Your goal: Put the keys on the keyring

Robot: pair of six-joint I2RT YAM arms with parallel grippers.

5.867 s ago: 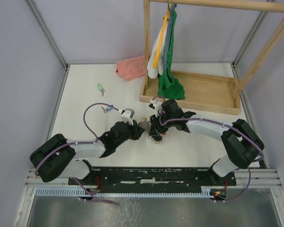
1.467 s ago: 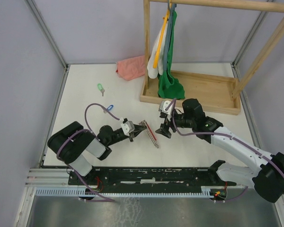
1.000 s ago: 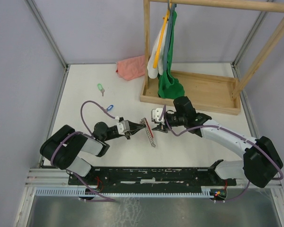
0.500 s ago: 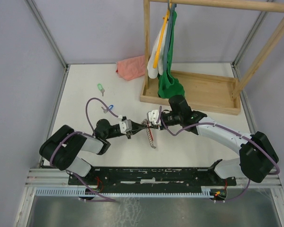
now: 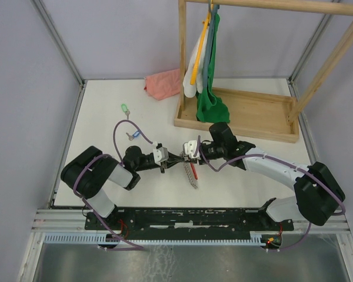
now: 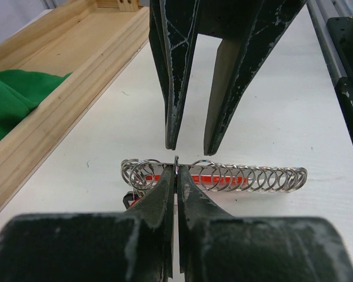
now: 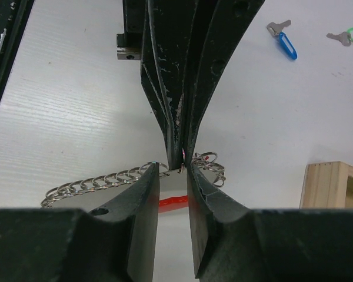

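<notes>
Two keys lie on the white surface (image 5: 94, 129) at the left, well apart from the keyring. The green key (image 5: 125, 108) is farther back. The blue key (image 5: 135, 134) is nearer, just behind the left arm.

Left claw (image 6: 176, 176): closed, with its tips pinching one upright ring of the keyring (image 6: 223, 177). The keyring sits between the two arms, near the front centre. Its silvery coil of linked rings extends sideways from the pinch point, with the red strap (image 6: 157, 176) behind the rings. Whether the coil rests on the surface cannot be determined.

Right claw (image 7: 173, 176): narrow gap. It faces the left claw from the opposite side, with its tips just over the pinched ring. Contact with the ring cannot be determined.

At the right rear stands a wooden tray (image 5: 270, 135).
</notes>
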